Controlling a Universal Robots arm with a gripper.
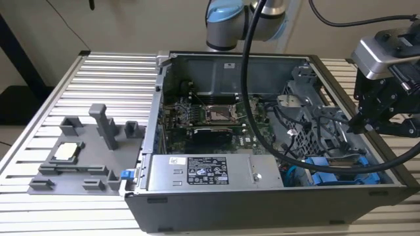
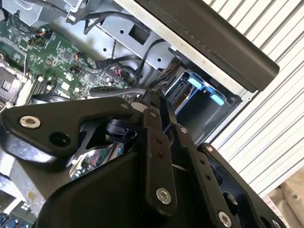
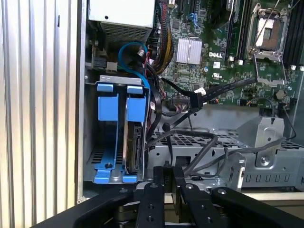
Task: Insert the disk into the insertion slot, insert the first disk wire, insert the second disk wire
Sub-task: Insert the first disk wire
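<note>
Where the disk stands edge-on in its blue frame, its label face and rear connectors are hidden; cannot tell whether any wire is plugged in. It sits upright inside the insertion slot, at the case corner near the power supply. A second blue carrier is just beside it, contents unclear.

In the first wrist view the pincer has its fingers nearly closed, most likely on a thin black cable. In the exterior view it hangs over the case wall on the exterior view's right.

A black cable with a loose connector lies between the motherboard and the slot. Cables crowd the disk's inner side. The slatted surface borders the outer case wall.
</note>
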